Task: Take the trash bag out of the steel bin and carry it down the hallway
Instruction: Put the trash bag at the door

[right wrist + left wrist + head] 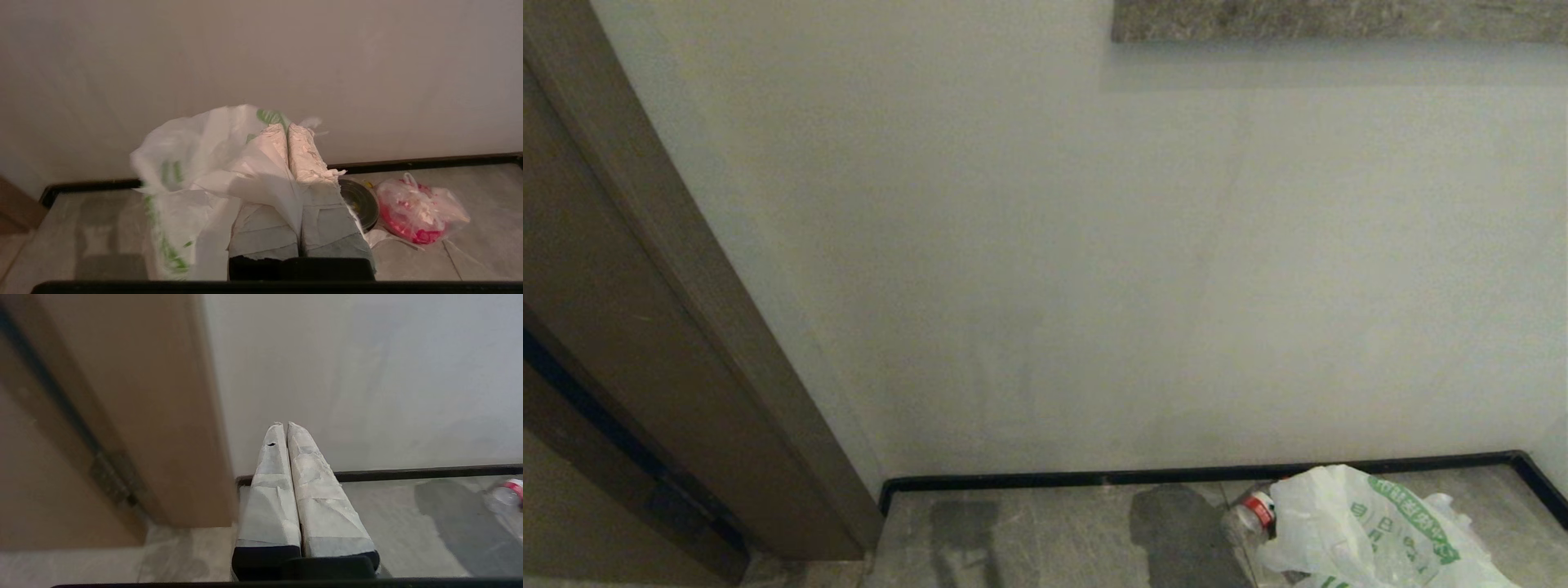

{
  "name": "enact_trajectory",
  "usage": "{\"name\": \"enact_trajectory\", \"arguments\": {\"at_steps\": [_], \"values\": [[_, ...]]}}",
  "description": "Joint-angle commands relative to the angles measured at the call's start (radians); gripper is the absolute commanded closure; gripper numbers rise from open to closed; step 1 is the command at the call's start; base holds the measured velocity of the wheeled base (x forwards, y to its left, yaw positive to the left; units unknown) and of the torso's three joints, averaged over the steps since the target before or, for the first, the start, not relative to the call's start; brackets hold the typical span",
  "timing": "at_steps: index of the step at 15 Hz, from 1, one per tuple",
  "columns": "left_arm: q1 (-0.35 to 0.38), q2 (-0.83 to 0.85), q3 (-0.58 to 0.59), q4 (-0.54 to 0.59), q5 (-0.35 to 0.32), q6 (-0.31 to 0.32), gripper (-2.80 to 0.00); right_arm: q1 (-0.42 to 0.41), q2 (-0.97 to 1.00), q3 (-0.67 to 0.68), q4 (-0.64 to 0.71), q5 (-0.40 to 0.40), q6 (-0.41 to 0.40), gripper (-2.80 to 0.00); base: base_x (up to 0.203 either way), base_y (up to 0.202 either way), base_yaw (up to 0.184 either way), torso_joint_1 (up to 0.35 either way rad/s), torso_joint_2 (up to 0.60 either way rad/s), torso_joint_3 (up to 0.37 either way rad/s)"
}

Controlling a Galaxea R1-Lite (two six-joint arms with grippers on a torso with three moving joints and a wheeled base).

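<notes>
The trash bag, thin white plastic with green print, shows at the lower right of the head view, low by the wall. In the right wrist view a fold of the trash bag is pinched between the taped fingers of my right gripper, which is shut on it; the rest billows beside the fingers. A dark round rim lies just past those fingers; I cannot tell whether it is the steel bin. My left gripper is shut and holds nothing, near the door frame. Neither gripper appears in the head view.
An off-white wall with a black baseboard stands close ahead. A brown door frame is on the left. A bottle with a red label lies against the bag. A red-and-clear plastic bag sits on the grey floor tiles.
</notes>
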Motion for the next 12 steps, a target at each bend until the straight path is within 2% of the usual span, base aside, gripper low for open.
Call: {"name": "enact_trajectory", "arguments": {"at_steps": [1, 7, 12], "values": [[0.0, 0.0, 0.0, -0.001, 0.0, 0.0, 0.0, 0.0, 0.0, 0.002, 0.0, 0.001, 0.0, 0.0, 0.0, 0.0, 0.0, 0.0, 0.0, 0.0], [0.0, 0.0, 0.0, -0.001, 0.0, 0.0, 0.0, 0.001, 0.0, 0.002, 0.0, 0.001, 0.0, 0.0, 0.0, 0.0, 0.0, 0.0, 0.0, -0.011], [0.0, 0.0, 0.0, -0.001, 0.0, -0.002, 0.0, 0.0, 0.0, 0.002, 0.0, 0.001, 0.0, 0.0, 0.0, 0.0, 0.0, 0.002, 0.0, -0.174]]}}
